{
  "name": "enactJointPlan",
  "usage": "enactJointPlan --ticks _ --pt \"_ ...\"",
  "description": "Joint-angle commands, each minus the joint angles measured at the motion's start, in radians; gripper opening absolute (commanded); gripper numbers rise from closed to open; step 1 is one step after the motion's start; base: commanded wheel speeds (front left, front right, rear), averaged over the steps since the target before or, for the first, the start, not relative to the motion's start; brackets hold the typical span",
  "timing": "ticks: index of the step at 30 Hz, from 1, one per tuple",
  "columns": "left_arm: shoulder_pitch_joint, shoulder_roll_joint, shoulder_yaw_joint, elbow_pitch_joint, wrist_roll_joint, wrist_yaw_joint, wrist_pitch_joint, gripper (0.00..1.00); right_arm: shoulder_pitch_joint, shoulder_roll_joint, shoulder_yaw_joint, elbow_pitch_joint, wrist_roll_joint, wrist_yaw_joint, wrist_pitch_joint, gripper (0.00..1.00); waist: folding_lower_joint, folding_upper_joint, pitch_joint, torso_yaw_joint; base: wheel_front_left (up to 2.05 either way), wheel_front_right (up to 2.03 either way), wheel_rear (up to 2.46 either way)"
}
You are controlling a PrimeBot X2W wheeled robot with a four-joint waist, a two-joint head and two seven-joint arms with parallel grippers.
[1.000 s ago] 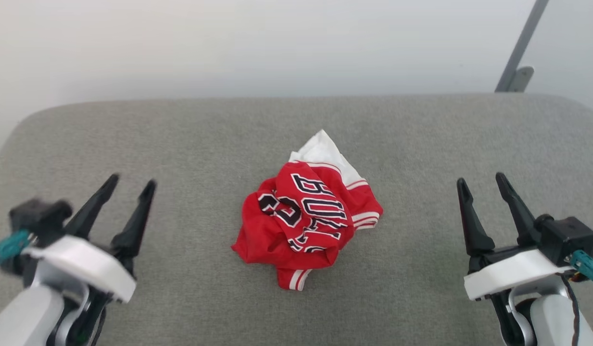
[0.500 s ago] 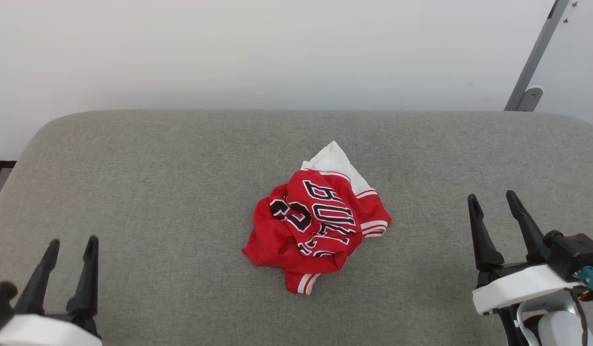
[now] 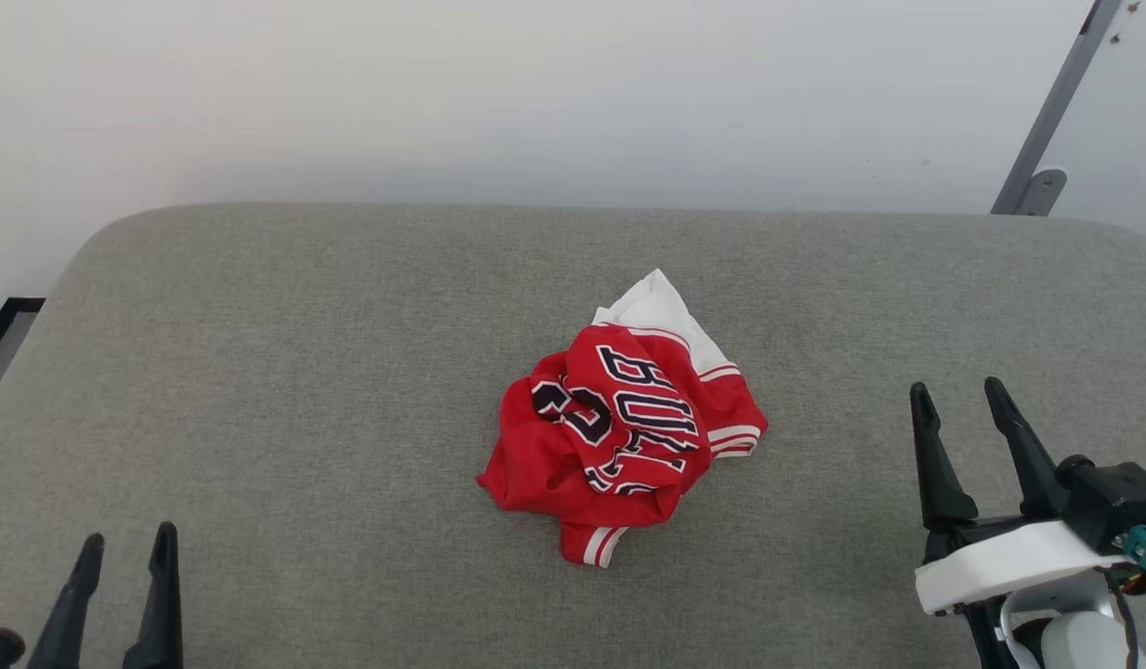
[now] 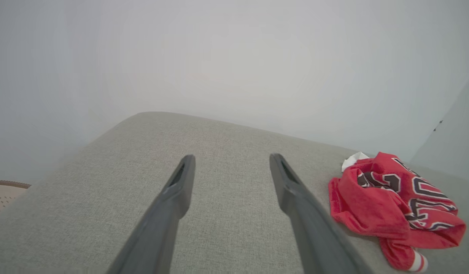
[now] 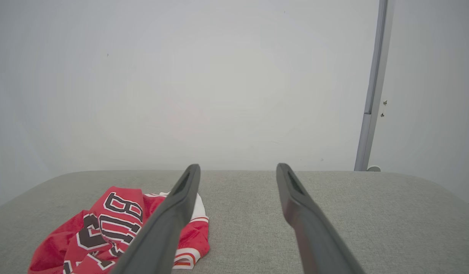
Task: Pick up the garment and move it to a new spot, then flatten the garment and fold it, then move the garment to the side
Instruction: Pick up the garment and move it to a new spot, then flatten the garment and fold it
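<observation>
At the centre of the grey cushion (image 3: 284,372) lies the garment (image 3: 624,441), crumpled in a heap; left gripper (image 3: 130,535) at the near left and right gripper (image 3: 956,386) at the near right both stand wide, empty, well apart from it; pick-up step not yet begun; next move, by judgement, calls for reaching inward to pinch a raised fold.

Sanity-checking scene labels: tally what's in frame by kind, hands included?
Shirt: 1
Hands: 2, left hand and right hand, both open
Cushion: 1
Pole: 1
Total: 5
</observation>
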Motion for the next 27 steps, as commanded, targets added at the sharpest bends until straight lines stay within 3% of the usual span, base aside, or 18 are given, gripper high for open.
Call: enactJointPlan --ticks 1,9,20,27 --pt "0.006 -0.007 0.009 0.000 0.011 -0.006 -0.005 1.00 0.007 0.004 -0.003 -0.004 -0.004 0.000 0.000 1.00 0.0000 -0.0001 0.000 0.001 0.00 0.00 0.00" --pt "0.004 -0.064 0.042 0.000 0.059 -0.029 -0.005 1.00 0.011 0.008 -0.006 -0.006 -0.001 0.000 0.000 1.00 0.0000 -0.0001 0.004 0.004 0.00 0.00 0.00" --pt "-0.002 -0.059 0.014 -0.034 0.048 -0.030 -0.005 1.00 -0.009 -0.002 0.022 -0.001 0.014 0.000 0.014 1.00 0.0000 -0.0001 0.010 0.012 0.00 0.00 0.00" --pt "-0.026 -0.072 0.000 -0.052 0.041 -0.030 -0.005 1.00 -0.091 -0.058 0.092 0.024 0.004 0.000 0.075 1.00 0.0000 -0.0001 0.043 0.042 0.00 0.00 0.00"
